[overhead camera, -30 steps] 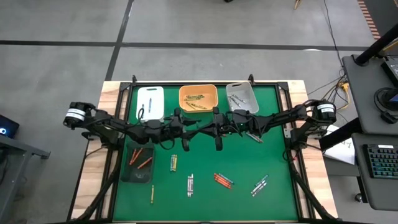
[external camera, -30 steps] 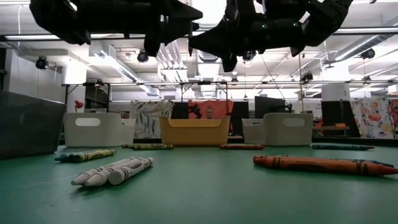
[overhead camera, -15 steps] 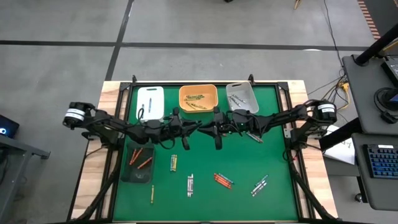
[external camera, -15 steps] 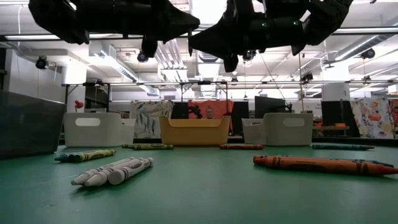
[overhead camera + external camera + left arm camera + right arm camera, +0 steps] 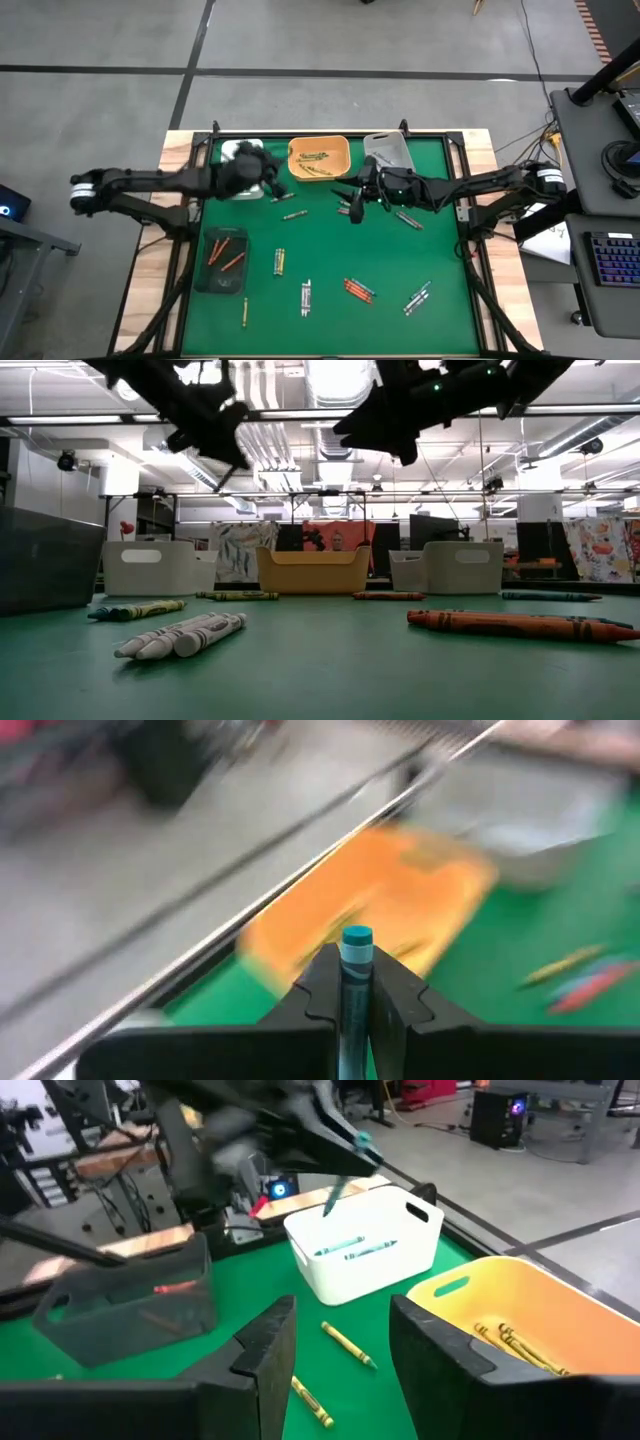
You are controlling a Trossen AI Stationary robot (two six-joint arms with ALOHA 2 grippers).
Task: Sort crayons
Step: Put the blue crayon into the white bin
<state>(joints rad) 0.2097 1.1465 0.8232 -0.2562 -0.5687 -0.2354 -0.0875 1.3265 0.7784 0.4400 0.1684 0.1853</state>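
Over the near right corner of the white tray (image 5: 241,160) my left gripper (image 5: 272,187) is shut on a blue crayon (image 5: 357,948). That tray holds blue crayons (image 5: 343,1248). My right gripper (image 5: 350,210) hangs open and empty (image 5: 340,1350) over the mat, in front of the orange tray (image 5: 319,157) with yellow crayons. Red crayons lie in the dark tray (image 5: 222,258), grey ones in the clear tray (image 5: 388,153). Loose crayons lie flat on the green mat (image 5: 279,262) (image 5: 358,290) (image 5: 418,297). My left gripper pinches the blue crayon between its two fingers, and the crayon runs along them. Its flat end (image 5: 357,936) sticks out past the fingertips. In the right wrist view the crayon (image 5: 338,1185) slants down from the fingers, lifted clear above the white tray.
Three trays stand in a row along the far edge, and the dark tray sits at the near left. More loose crayons (image 5: 293,215) lie near my right gripper (image 5: 408,219) and toward the near edge (image 5: 306,297) (image 5: 243,311). Black frame rails border the mat.
The two grippers stood together over the mat's middle. My left gripper has since drawn away toward the table's far left, to the white tray, carrying the blue crayon. My right gripper has stayed near the middle.
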